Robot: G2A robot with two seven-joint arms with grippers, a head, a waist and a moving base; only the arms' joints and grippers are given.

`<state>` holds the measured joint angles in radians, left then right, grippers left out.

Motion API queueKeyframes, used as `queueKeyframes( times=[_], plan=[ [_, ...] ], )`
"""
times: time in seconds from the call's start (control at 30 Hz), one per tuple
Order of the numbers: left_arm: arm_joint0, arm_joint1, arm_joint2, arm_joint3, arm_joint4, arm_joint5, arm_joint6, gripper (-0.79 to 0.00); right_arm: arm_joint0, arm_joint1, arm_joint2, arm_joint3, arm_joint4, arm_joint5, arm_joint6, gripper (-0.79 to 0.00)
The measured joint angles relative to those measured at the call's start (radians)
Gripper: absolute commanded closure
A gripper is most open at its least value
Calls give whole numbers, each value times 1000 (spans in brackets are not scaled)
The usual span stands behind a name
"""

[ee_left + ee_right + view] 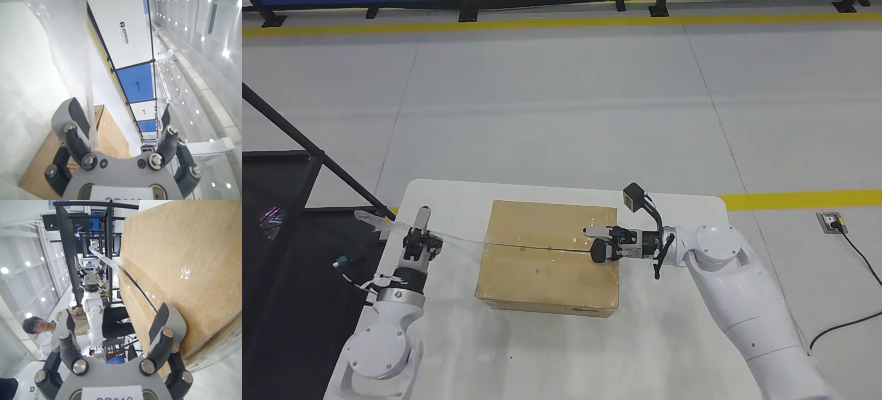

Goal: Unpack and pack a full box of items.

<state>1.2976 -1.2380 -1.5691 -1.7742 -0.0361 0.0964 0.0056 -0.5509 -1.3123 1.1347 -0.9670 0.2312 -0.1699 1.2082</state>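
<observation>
White table (542,350), cardboard box (547,262) — tape strip (457,240) taut

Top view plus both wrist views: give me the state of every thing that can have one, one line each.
box: flaps down and shut, dark seam showing along the top.
tape strip: lifted off at the box's edge, stretched through the air to the left tool.
left tool: open, strip running along one inner side of it.
right tool: open, resting against the box top beside the seam.

blocked: tape strip (457,240) spanning box (542,270) to left claw (121,103) | open: table (572,350) front
</observation>
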Motion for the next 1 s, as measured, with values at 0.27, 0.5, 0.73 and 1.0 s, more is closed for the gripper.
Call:
queueKeyframes(
  times=[0.27, 0.5, 0.73, 1.0],
  plan=[
    [30, 0, -15, 112, -34, 24, -57, -785, 0, 0, 0, 0, 0, 0, 0, -785],
    [13, 5, -24, 202, -72, 20, -186, -785, 0, 0, 0, 0, 0, 0, 0, -785],
    [-98, 6, 13, 306, -76, 39, -289, -785, 0, 0, 0, 0, 0, 0, 0, -785],
    [-264, -9, 100, 476, -120, 88, -335, -785, 0, 0, 0, 0, 0, 0, 0, -785]
  ],
)
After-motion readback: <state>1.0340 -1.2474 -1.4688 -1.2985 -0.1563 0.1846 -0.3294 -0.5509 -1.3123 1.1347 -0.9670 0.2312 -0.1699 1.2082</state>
